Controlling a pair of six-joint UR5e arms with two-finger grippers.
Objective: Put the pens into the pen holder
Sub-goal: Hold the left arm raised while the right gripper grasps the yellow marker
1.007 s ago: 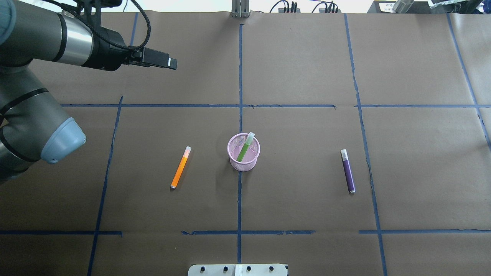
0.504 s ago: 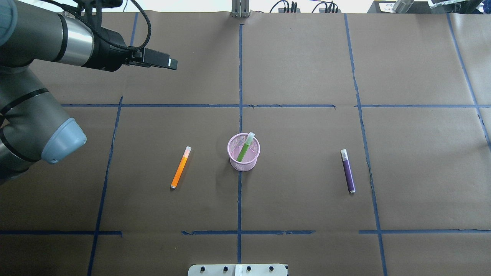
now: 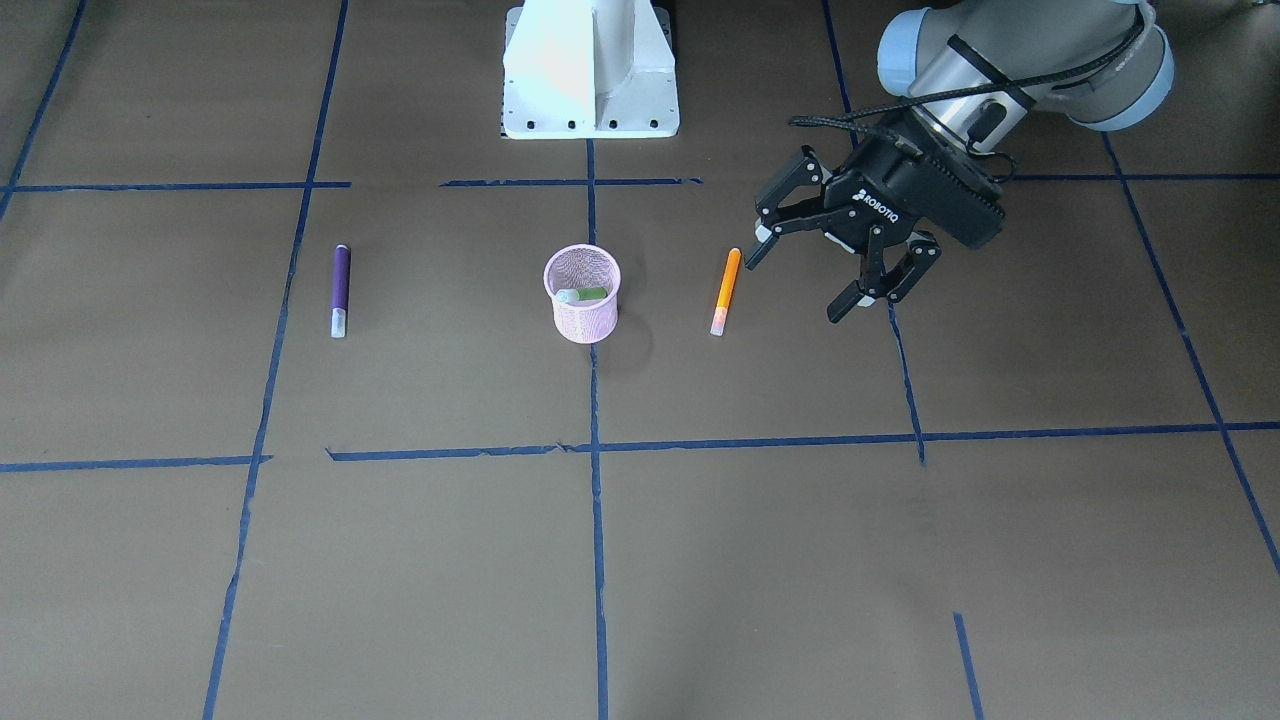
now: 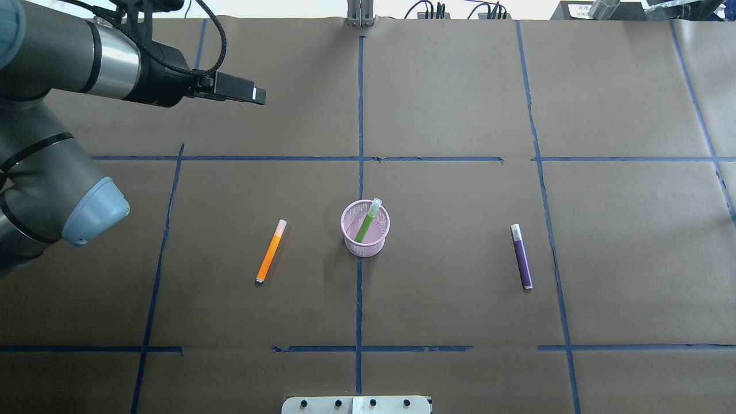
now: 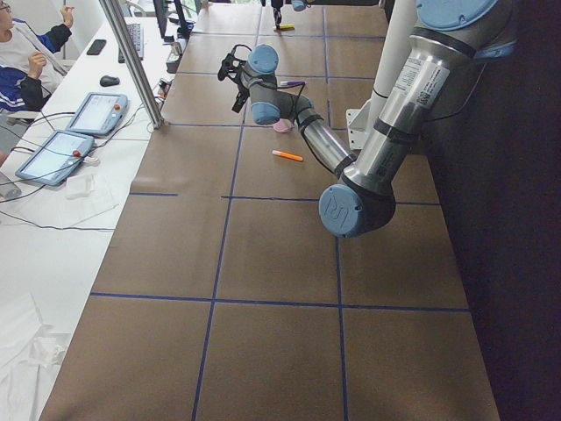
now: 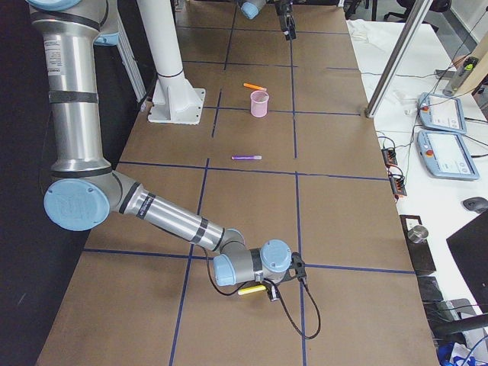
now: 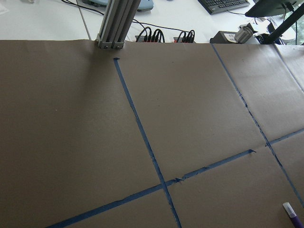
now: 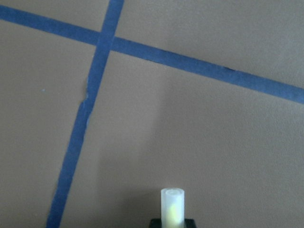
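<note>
The purple pen (image 7: 294,216) is cut off by the lower right corner of the left wrist view, so only its pale cap end shows. In the right wrist view a yellow stick (image 8: 172,207) runs off the bottom edge. In the right-side view, the right pincer (image 6: 267,291) is closing on the yellow stick. In the left-side view, the left arm (image 5: 320,140) covers most of the pen holder (image 5: 281,127).

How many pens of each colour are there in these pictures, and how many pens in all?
Orange pen: 1, lying on the table
Purple pen: 1, lying on the table
Green pen: 1, leaning inside the holder
Yellow pen: 1, far from the others
Total: 4 pens
</note>
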